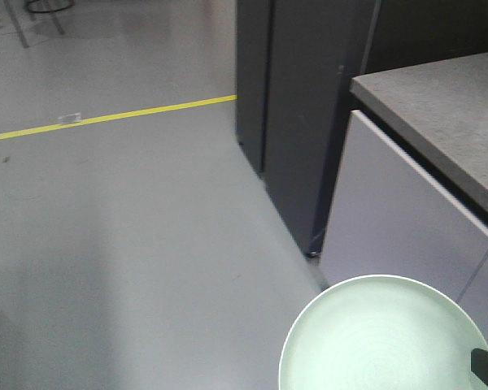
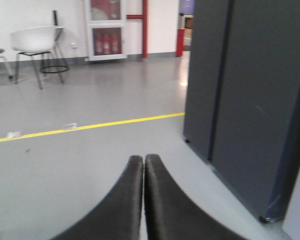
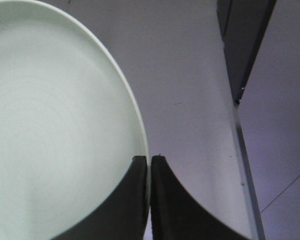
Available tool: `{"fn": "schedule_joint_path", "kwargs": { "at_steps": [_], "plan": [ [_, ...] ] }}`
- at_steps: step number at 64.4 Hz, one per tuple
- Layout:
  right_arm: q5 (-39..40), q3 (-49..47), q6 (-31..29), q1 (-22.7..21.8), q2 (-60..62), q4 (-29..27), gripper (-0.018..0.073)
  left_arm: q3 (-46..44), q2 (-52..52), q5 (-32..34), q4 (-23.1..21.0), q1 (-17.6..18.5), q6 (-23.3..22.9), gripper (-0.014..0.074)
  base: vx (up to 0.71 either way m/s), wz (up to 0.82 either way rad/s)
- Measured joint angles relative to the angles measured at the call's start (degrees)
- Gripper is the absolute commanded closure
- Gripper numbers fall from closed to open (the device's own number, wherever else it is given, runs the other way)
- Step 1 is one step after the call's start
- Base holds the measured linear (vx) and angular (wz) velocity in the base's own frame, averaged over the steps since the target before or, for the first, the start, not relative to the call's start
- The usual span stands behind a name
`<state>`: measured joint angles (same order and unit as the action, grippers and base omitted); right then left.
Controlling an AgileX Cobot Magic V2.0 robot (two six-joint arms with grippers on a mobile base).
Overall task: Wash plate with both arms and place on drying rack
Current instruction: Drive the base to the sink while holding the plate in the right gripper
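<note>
Black and closed tight, the right hand (image 3: 150, 159) grips the rim of the pale green plate (image 3: 55, 125), which passes between its two fingers. In that hand's own view the plate spreads away to the left, above the grey floor (image 3: 190, 75). Only the front view shows the speckled grey surface (image 1: 455, 114) beyond the plate, and it catches just a corner of that hand. The left hand (image 2: 143, 159) is closed on nothing, fingers pressed together. Beyond it are a yellow floor line (image 2: 90, 125) and a dark cabinet (image 2: 250, 100). Farther off is a white chair (image 2: 37, 40) that no other view shows whole.
</note>
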<state>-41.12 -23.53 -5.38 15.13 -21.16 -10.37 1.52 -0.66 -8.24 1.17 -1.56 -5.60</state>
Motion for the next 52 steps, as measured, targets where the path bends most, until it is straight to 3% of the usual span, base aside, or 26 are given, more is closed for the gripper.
{"fn": "schedule_joint_path", "kwargs": {
  "at_steps": [52],
  "plan": [
    [0.0, 0.0, 0.0, 0.0, 0.0, 0.0, 0.0568, 0.0, 0.0, 0.0, 0.0, 0.0, 0.0, 0.0602, 0.15, -0.48]
  ]
}}
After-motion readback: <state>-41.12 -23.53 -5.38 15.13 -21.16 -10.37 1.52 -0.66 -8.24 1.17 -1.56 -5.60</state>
